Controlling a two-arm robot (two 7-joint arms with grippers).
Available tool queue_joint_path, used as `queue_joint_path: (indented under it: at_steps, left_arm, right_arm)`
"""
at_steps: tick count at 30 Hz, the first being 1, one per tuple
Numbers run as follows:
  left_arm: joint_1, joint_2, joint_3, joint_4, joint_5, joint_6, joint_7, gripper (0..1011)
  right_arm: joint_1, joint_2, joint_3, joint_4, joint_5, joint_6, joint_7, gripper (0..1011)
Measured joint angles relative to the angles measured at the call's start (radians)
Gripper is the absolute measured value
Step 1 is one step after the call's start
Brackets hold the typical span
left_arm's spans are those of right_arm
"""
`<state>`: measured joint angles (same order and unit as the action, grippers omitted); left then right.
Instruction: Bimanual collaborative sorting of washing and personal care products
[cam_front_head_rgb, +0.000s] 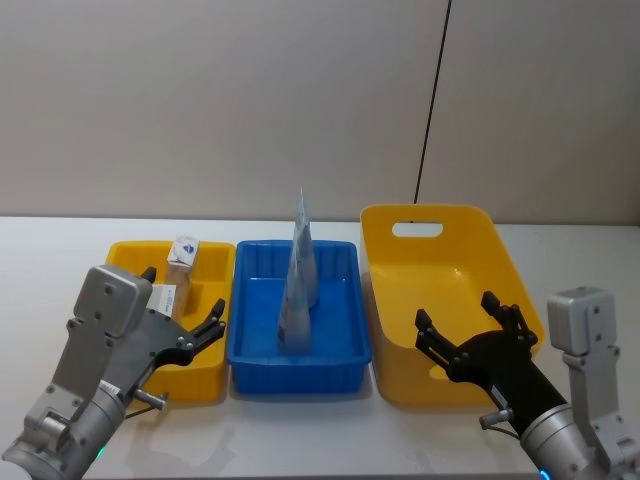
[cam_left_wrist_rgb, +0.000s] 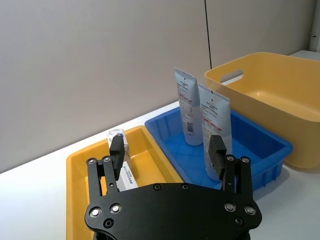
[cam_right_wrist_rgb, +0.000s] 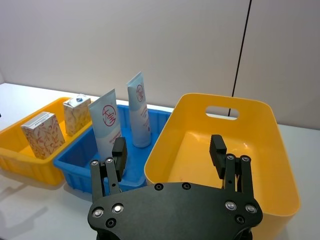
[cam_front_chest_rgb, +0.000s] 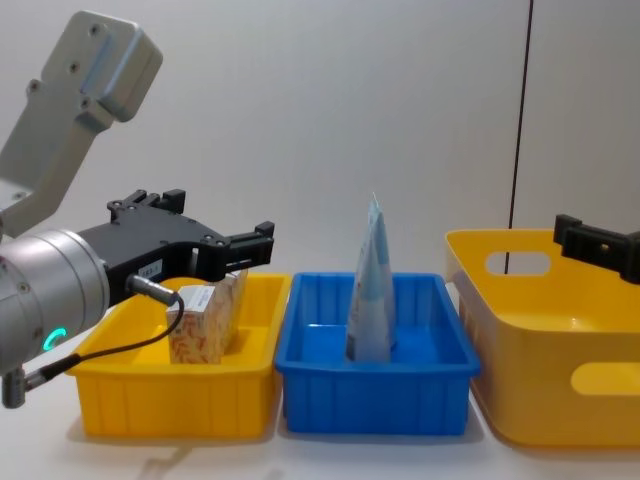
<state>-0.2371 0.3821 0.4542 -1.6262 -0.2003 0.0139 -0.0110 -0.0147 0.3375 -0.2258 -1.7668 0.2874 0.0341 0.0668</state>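
Two white boxes printed with red-orange leaves (cam_right_wrist_rgb: 42, 135) (cam_right_wrist_rgb: 76, 115) stand in the small yellow tray (cam_front_head_rgb: 215, 255) on the left. Two pale squeeze tubes (cam_left_wrist_rgb: 187, 107) (cam_left_wrist_rgb: 216, 115) stand upright, crimped ends up, in the blue tray (cam_front_head_rgb: 300, 375) in the middle. My left gripper (cam_front_head_rgb: 185, 300) hovers open in front of the small yellow tray, short of the boxes, holding nothing. In front of the large yellow bin (cam_front_head_rgb: 440, 250) my right gripper (cam_front_head_rgb: 457, 312) is open and holds nothing.
The three containers sit side by side on a white table, close to a plain wall. The large yellow bin (cam_right_wrist_rgb: 240, 145) has a handle slot in its far wall and nothing inside. Bare tabletop lies in front of the trays.
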Motion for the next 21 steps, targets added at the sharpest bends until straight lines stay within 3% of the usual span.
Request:
queue_joint_path:
  at_steps: [21]
  left_arm:
    - [0.0, 0.0, 0.0, 0.0, 0.0, 0.0, 0.0, 1002]
  right_arm:
    - [0.0, 0.0, 0.0, 0.0, 0.0, 0.0, 0.0, 1002]
